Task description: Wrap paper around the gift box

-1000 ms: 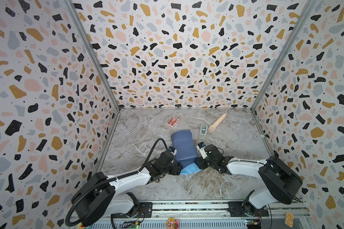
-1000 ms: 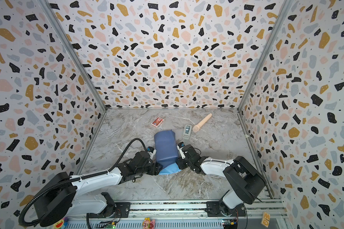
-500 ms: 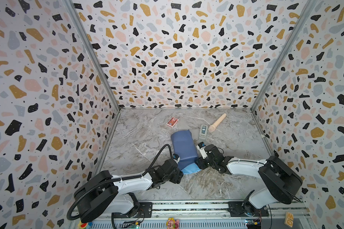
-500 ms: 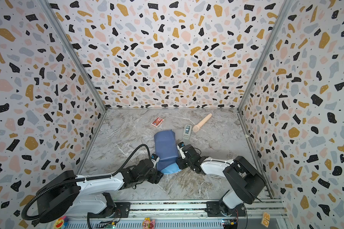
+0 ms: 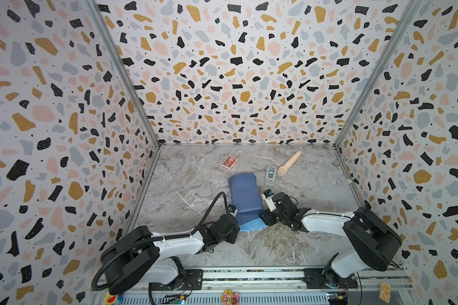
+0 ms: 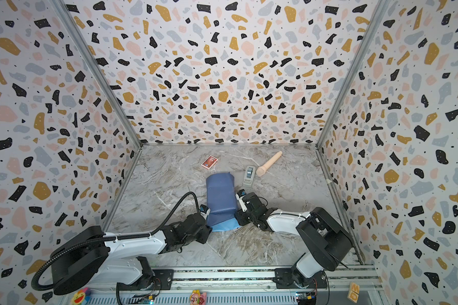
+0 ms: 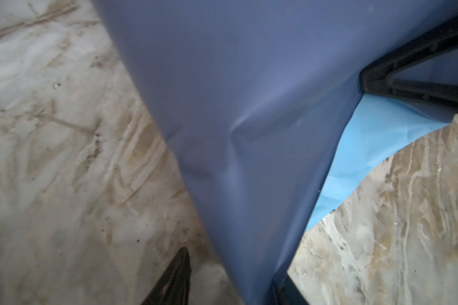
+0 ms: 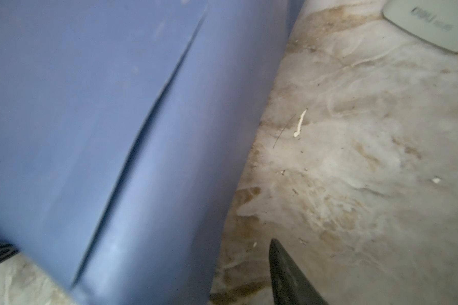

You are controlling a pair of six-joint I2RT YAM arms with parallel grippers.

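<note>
left arm and right arm low, outstretched, converging, jaws partly apart

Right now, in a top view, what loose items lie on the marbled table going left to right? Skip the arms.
small red card pack → dull blue paper sheet, folded into a hump → small grey plastic device → beige wooden stick
</note>
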